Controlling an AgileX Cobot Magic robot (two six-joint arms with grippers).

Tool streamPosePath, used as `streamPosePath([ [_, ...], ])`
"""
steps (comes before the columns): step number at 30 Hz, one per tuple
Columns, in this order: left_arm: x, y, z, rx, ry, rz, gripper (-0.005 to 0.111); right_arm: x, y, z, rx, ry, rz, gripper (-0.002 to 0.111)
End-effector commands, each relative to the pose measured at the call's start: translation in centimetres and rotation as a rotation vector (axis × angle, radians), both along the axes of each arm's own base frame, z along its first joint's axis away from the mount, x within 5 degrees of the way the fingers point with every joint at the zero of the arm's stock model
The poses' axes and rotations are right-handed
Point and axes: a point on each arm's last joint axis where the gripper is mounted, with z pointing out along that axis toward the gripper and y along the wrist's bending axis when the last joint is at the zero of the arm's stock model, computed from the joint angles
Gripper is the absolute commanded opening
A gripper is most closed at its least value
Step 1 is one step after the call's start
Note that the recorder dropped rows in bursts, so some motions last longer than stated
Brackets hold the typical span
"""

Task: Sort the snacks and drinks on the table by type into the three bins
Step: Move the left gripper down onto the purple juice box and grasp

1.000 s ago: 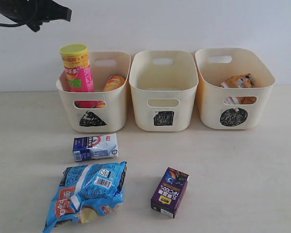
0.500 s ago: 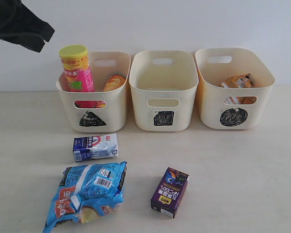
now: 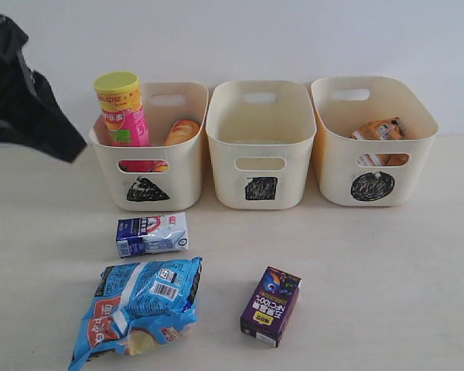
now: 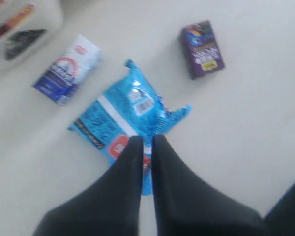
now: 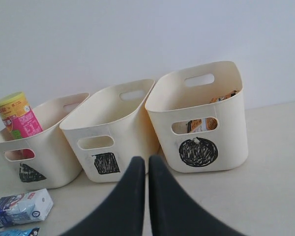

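The left tool (image 3: 71, 148) hangs clenched on nothing over the desk's (image 3: 387, 278) left side, just left of the triangle bin (image 3: 184, 182); in its wrist view the two fingers press together above the blue-white bag (image 4: 132, 110). The three bins stand in a row along the desk's back edge, by the wall, with narrow gaps between their walls. The triangle bin holds the pink-red canister (image 3: 122, 108) upright, its yellow lid above the rim, and the orange-brown bread roll leaning beside it. Just in front of that bin the blue-and-white carton (image 3: 151, 234) lies on its side, and nearer the front the blue-white bag lies crumpled, apart from the carton. In the middle stands the square bin (image 3: 226, 166); well in front of it the dark purple carton (image 3: 271, 305) lies flat, with bare desk on every side. On the right, the circle bin (image 3: 417, 166) holds the orange-brown bag (image 3: 379, 130), and the desk in front of it, out to the right edge, is open surface. The right tool (image 5: 147, 161), clenched and holding nothing, faces the bins' fronts
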Motion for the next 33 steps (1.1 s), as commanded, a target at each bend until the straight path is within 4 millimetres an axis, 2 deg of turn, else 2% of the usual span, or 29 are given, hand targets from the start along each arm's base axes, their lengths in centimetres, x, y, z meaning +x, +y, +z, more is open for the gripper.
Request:
streamPosePath([
  [1,-2.0,-2.4,-1.7,-0.026,0.109,-0.127,0.004,0.0,0.0,-0.1,-0.013,0.001,-0.002,0.000],
  [7,-2.9,-6.6,-4.5,-0.020,0.163,-0.230,0.004,0.0,0.0,-0.2,-0.014,0.003,-0.002,0.000],
  [15,-1.8,-11.9,-9.1,-0.030,0.169,-0.269,0.006,0.0,0.0,-0.2,-0.014,0.003,-0.002,0.000],
  [19,-0.8,-13.9,-11.8,-0.043,0.173,-0.250,0.025,0.0,0.0,-0.2,-0.014,0.003,-0.002,0.000],
  [21,0.5,-15.2,-14.1,-0.070,0.153,-0.205,0.057,0.0,0.0,-0.2,-0.012,0.003,-0.002,0.000],
  [23,1.4,-16.0,-15.7,-0.071,0.167,-0.139,0.071,0.0,0.0,-0.2,-0.012,0.003,-0.002,0.000],
  [26,2.5,-16.8,-16.9,-0.069,0.194,-0.052,0.074,0.0,0.0,-0.2,-0.012,0.003,-0.002,0.000],
  [29,4.5,-18.1,-18.2,-0.045,0.203,0.053,0.074,0.0,0.0,-0.2,-0.012,0.003,-0.002,0.000],
  [33,6.7,-19.4,-20.5,0.059,0.205,0.118,0.074,0.0,0.0,-0.2,-0.010,0.004,-0.002,0.000],
])
